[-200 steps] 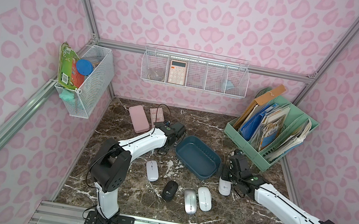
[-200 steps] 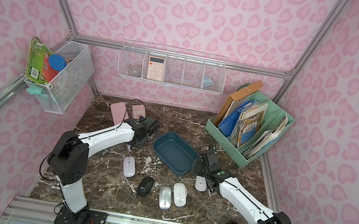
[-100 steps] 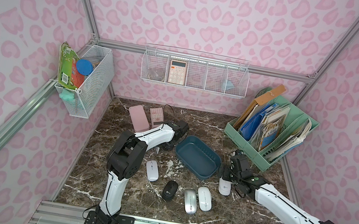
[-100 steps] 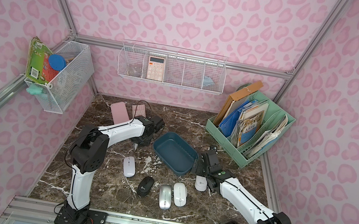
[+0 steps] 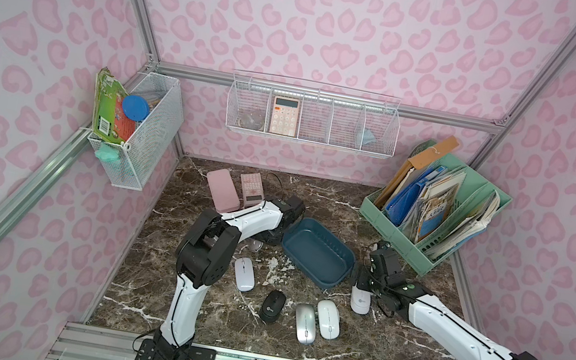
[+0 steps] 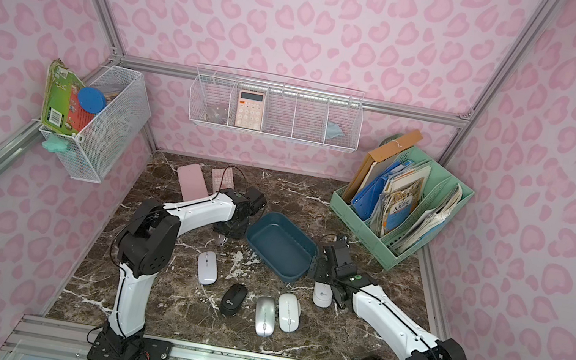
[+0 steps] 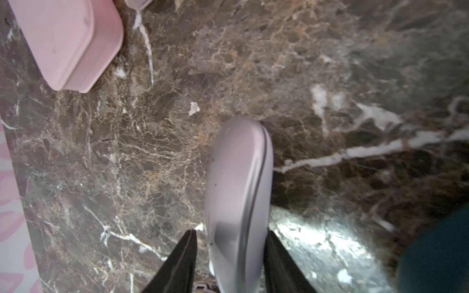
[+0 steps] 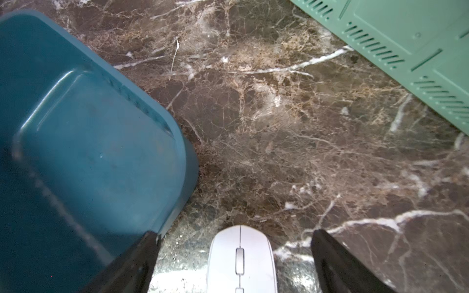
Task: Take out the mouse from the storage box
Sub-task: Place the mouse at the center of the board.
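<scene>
Though top views mostly hide it, mouse (image 7: pixel 238 177) between parted left gripper (image 7: pixel 232 231) | right gripper (image 8: pixel 234 231) spread

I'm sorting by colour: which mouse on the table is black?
The black mouse, next to the silver mouse; every other one is pale.

Staged office booth — patterned pink walls (image 5: pixel 346 19), file rack (image 5: pixel 388 225), calculator (image 5: pixel 284 115).

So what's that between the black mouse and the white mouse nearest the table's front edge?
A silver mouse, close beside the white mouse and apart from the black mouse; both top views show it.
</scene>
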Available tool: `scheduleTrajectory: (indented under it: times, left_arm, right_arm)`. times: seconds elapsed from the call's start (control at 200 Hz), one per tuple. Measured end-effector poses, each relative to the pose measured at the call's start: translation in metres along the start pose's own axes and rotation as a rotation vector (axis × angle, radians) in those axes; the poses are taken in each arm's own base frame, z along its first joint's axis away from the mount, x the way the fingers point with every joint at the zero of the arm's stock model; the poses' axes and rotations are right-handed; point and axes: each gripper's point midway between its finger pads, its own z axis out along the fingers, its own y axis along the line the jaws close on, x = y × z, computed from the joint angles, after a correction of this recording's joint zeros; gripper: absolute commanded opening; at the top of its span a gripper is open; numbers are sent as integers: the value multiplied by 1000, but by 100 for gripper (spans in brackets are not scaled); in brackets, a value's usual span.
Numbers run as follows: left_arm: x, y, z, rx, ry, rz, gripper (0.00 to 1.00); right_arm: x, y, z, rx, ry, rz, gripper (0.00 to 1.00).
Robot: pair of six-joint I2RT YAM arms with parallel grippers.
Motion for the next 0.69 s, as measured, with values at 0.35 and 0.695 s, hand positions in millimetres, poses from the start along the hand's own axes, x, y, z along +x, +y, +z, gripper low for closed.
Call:
scheduleTrajectory:
  times: [0.35, 0.695]
  left_arm:
    - [4, -1, -19, 66, -25, -35, 71]
    - [15, 38, -77, 137, -193, -144, 81]
  right_arm:
    - [-1, 0, -2, -3, -7, 2, 97]
    - [-36, 3, -25, 1, -100, 13, 97]
